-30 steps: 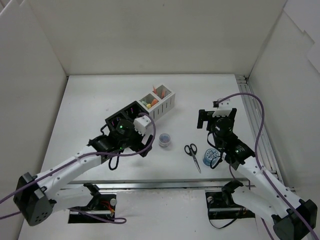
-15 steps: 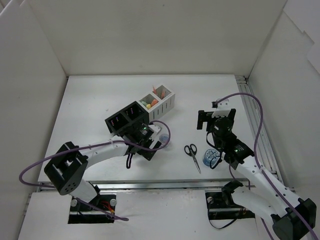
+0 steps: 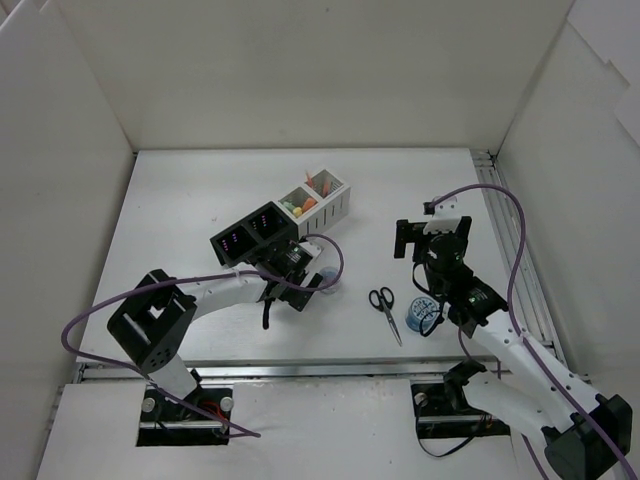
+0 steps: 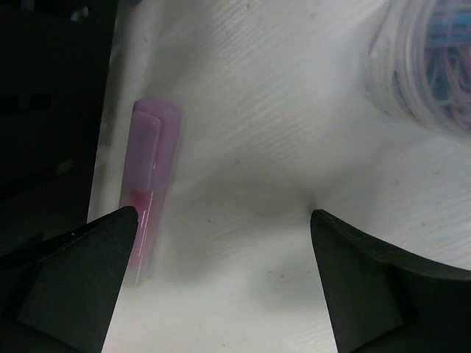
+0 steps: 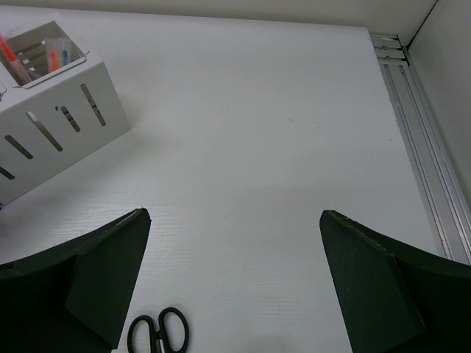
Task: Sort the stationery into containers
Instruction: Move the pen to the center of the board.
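My left gripper (image 4: 224, 220) has swung off the black bins (image 3: 250, 232) and dropped low to the table just near of them. Its jaws are spread wide and empty. A pink marker (image 4: 151, 169) lies flat beside the bin wall, close to one fingertip and not yet centred. The tub (image 4: 427, 66) sits just right. I judge the marker goes next. My right gripper (image 5: 232, 220) hasn't moved. It hangs released, far of the scissors (image 5: 156, 334).

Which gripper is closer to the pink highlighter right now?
Left. The left gripper is open right at the pink highlighter, which lies beside one fingertip; the right gripper sits across the table, beyond the scissors.
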